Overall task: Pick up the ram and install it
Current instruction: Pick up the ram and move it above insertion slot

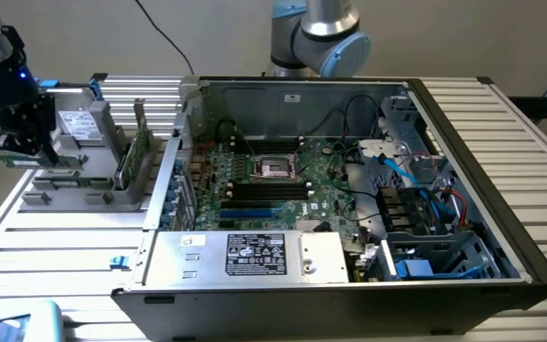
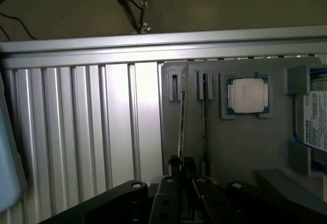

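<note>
ram (image 2: 181,124) in gripper (image 2: 179,166) over holder (image 2: 230,142); processor (image 2: 248,95) in holder pocket

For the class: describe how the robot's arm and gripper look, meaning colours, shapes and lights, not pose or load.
The arm has round silver-grey segments, and one joint carries a pale blue round cap. The gripper is black and blocky, with a small blue light glowing on the black housing above it. From the wrist view its fingers are black and angular.

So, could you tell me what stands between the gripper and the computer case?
A grey parts holder with upright green cards, seen in the exterior view.
</note>
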`<state>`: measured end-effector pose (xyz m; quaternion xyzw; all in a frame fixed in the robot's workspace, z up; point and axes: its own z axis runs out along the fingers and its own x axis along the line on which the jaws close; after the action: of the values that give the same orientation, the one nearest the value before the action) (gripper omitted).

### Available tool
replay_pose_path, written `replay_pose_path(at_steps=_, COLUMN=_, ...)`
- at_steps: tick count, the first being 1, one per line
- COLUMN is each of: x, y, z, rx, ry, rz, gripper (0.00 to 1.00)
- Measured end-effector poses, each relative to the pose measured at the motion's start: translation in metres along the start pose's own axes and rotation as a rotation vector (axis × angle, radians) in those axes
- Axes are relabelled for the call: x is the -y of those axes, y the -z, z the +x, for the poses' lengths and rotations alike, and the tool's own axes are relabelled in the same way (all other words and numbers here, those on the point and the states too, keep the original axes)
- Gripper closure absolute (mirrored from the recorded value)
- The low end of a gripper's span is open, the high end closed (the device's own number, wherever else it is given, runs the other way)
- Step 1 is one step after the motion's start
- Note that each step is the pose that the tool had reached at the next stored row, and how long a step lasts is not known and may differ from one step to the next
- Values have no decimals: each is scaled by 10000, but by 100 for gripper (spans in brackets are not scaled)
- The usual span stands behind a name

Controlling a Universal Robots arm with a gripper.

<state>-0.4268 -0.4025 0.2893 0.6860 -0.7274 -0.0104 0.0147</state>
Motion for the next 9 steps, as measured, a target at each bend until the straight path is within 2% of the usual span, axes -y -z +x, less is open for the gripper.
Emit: replay_pose_path(at_steps=9, x=-14, y=409, z=3, rx=-4, ry=106, rz=1, gripper=85)
